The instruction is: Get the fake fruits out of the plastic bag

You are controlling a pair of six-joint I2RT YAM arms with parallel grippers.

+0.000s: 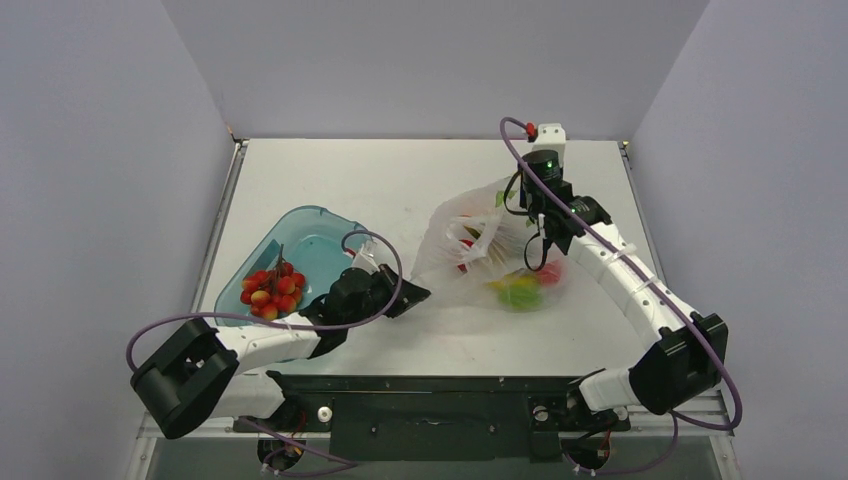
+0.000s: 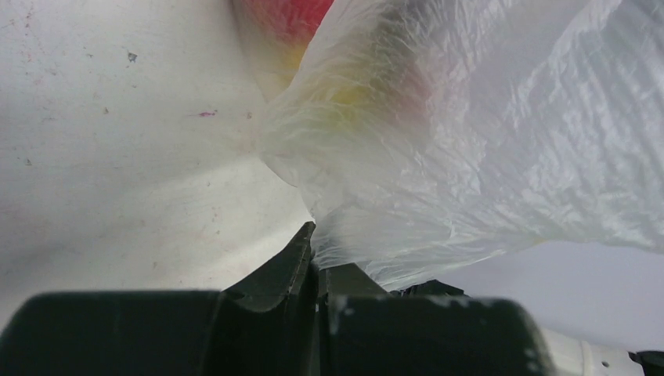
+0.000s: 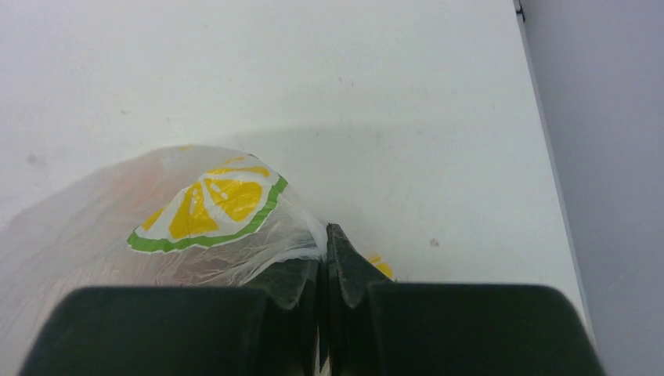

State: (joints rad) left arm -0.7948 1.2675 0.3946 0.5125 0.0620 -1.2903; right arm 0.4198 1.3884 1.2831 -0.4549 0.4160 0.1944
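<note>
Fruits (image 1: 520, 292) sit bunched inside the plastic bag (image 1: 470, 250), which lies crumpled on the tabletop (image 1: 330, 180) right of centre, and none of them is out yet. Green, yellow and red shapes show through the film at the bag's near-right end.

The bag lies between the two arms, its long axis running from near-left to far-right. The left pincer (image 1: 415, 295) is at the near-left corner with its jaws closed, and its wrist view shows the film drawn to a point at the seam between the fingertips, so it appears to pinch that corner. The right pincer (image 1: 538, 260) comes down on the far-right upper edge with its jaws also closed. Its wrist view shows the film beside the lemon-slice print (image 3: 211, 207) running into the seam, so it seems to grip the bag there.

The fruits lie below and on the near side of the right pincer and to the right of the left one, and neither arm is clearly the nearer. Raising the right end would likely roll the load along the bag toward the left pincer. Which end holds the mouth cannot be told for sure, though the handles seem to lie toward the middle-left.

The tray (image 1: 315, 225) with berries (image 1: 272, 290) stands apart on the left.
</note>
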